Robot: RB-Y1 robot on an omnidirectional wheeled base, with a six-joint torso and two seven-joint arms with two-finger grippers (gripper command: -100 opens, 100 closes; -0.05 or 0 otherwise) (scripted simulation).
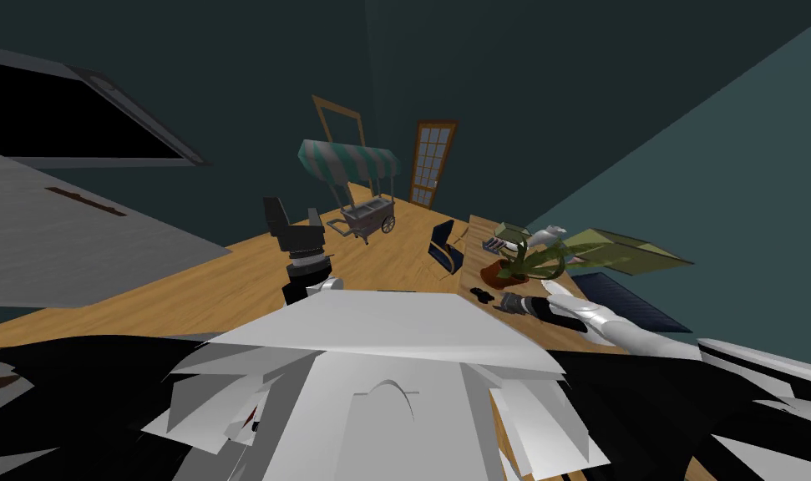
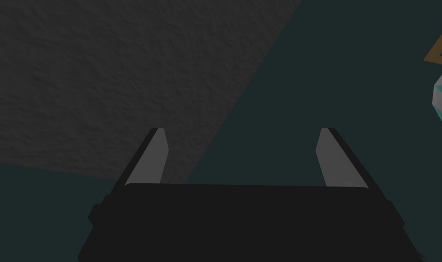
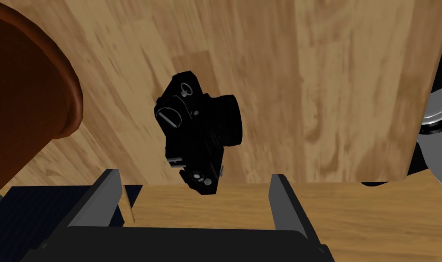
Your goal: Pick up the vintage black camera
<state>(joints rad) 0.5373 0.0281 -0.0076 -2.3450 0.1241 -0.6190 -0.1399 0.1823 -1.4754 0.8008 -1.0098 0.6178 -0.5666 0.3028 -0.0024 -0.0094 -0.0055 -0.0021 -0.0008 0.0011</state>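
Observation:
The black camera (image 3: 199, 132), with a round lens and silver dials, lies on a wooden table (image 3: 333, 91) near its edge. My right gripper (image 3: 195, 175) hangs over it, open, and the camera's near end shows between the two fingertips, which stand clear of its sides. In the head view the camera (image 1: 480, 294) is a small black shape on the table just ahead of my right gripper (image 1: 505, 302). My left gripper (image 2: 242, 136) is open and holds nothing; in the head view the left arm (image 1: 303, 250) is raised to the left of the table.
A brown plant pot (image 3: 28, 91) stands close beside the camera, its plant (image 1: 524, 260) leaning over the table. Small items (image 1: 495, 244) sit farther back. A blue chair (image 1: 445, 246) and a cart with a striped awning (image 1: 353, 184) stand on the wooden floor beyond.

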